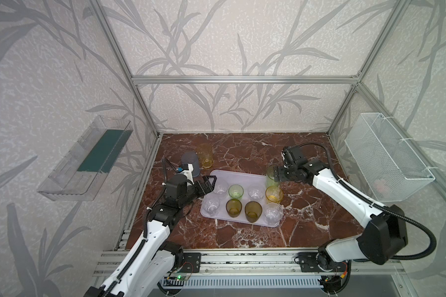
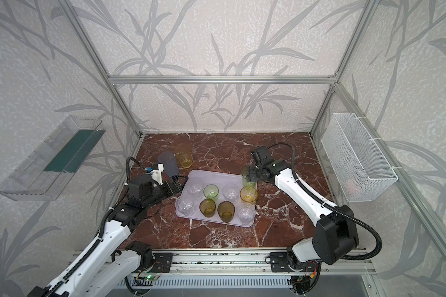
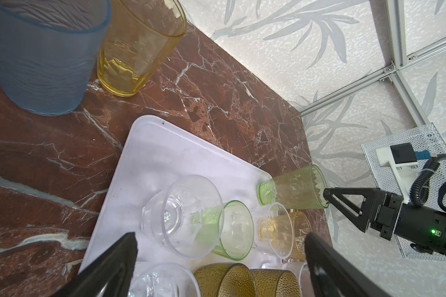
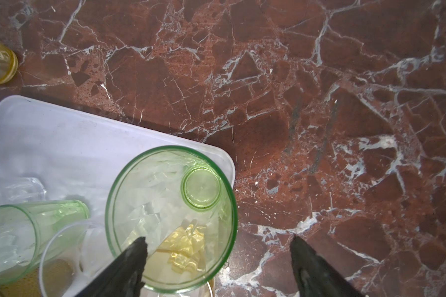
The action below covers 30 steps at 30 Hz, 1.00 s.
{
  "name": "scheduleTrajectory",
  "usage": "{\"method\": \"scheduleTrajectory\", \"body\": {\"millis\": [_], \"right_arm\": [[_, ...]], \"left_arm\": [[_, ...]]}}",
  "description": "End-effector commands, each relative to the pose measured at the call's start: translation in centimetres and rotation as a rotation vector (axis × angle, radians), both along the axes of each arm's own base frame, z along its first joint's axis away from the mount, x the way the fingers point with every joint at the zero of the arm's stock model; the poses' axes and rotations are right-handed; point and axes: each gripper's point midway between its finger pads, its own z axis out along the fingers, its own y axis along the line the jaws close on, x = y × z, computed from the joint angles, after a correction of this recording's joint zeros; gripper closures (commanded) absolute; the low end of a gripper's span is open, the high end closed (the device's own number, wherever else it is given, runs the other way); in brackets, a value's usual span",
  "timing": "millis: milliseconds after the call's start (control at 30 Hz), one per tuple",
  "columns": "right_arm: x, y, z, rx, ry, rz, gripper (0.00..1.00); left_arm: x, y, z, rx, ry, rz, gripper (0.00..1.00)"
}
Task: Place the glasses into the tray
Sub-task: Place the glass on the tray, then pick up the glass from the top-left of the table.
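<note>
The lavender tray (image 1: 242,178) (image 2: 211,177) lies mid-table with several short glasses standing in it: clear ones, a green one (image 1: 235,191), a yellow one (image 1: 274,194) and two amber ones (image 1: 252,211). A tall pale-green glass (image 1: 271,178) (image 4: 170,218) stands at the tray's far right corner. My right gripper (image 1: 274,174) (image 4: 218,246) is open over its rim, one finger above the mouth and one outside. A tall grey-blue glass (image 1: 191,163) (image 3: 41,64) and a tall yellow glass (image 1: 205,155) (image 3: 139,51) stand on the marble beyond the tray. My left gripper (image 1: 210,183) (image 3: 220,246) hangs open and empty at the tray's left end.
A white wire basket (image 1: 386,156) hangs on the right wall, close behind the right arm. A clear plastic shelf (image 1: 88,156) is fixed to the left wall. Aluminium frame posts (image 1: 144,108) edge the marble table (image 1: 242,151).
</note>
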Motion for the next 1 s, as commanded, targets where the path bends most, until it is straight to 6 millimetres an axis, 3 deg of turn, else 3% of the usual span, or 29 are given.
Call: {"method": "scheduleTrajectory", "body": {"millis": [0,167,567,800,967], "right_arm": [[0.9,0.5,1.9,0.041,-0.054,0.004,0.06],[1.2,0.6,2.6,0.062,-0.078,0.004,0.01],[0.8,0.1,5.9,0.133,-0.189,0.015,0.01],[-0.5,0.7,7.6,0.240,-0.249,0.065,0.01],[-2.3,1.8,8.9,0.333,-0.267,0.163,0.01]], "left_arm": [[0.2,0.3,-0.1,0.011,-0.004,0.016,0.01],[0.4,0.4,-0.3,0.021,0.007,0.019,0.01],[1.5,0.5,0.2,0.053,0.027,0.034,0.01],[4.9,0.8,3.0,0.112,-0.015,0.075,0.01],[7.9,2.2,3.9,0.298,0.017,0.110,0.01]]}}
